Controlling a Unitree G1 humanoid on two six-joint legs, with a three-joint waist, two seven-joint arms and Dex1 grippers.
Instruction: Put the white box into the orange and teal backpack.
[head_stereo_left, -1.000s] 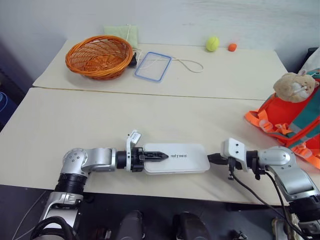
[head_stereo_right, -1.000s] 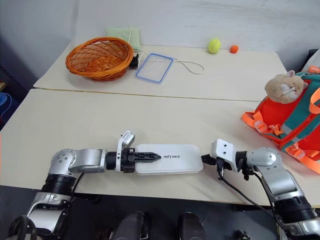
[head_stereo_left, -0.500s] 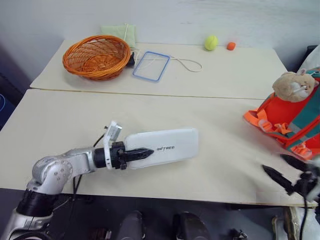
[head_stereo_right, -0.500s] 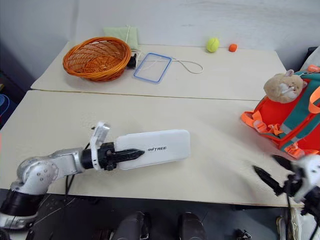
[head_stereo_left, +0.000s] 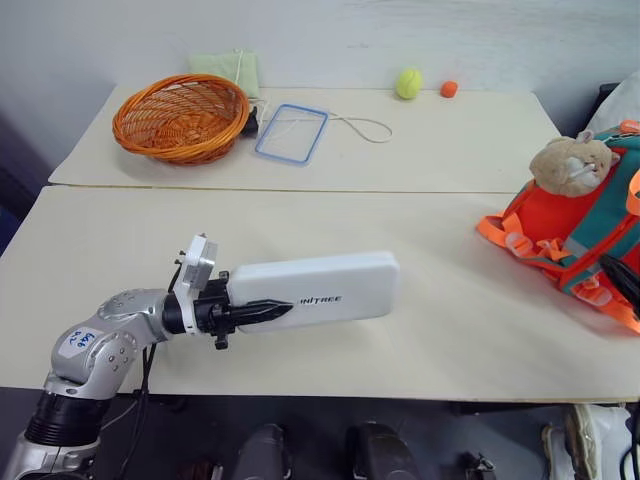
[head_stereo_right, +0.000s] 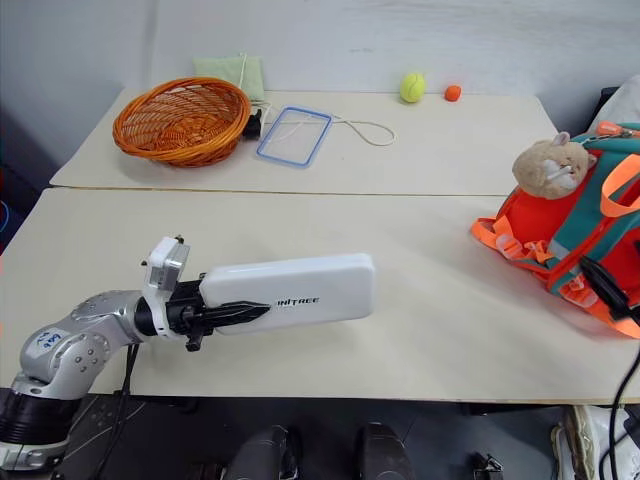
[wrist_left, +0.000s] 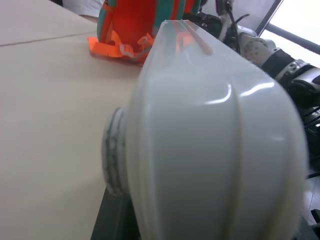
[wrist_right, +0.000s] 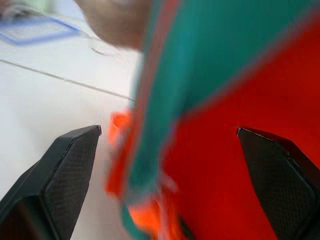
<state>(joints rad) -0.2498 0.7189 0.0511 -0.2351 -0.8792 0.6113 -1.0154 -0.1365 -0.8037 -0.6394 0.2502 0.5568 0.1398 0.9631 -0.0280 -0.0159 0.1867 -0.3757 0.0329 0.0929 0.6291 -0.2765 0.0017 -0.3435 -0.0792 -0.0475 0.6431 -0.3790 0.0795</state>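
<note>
Left gripper (head_stereo_left: 262, 312) of mine grips the white box (head_stereo_left: 315, 290); right gripper (wrist_right: 170, 150) gapes wide beside the orange and teal backpack (head_stereo_left: 570, 225) at three o'clock.

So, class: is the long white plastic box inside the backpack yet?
Out: the left pincer holds the long white plastic box above the table.

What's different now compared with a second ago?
The right pincer left the end of the white box, opened wide and swung away to the orange and teal backpack. The left pincer kept its grip on the box's other end, lifted it off the table and rolled it onto its edge. The backpack, the wicker basket and the blue-rimmed lid did not move.
</note>
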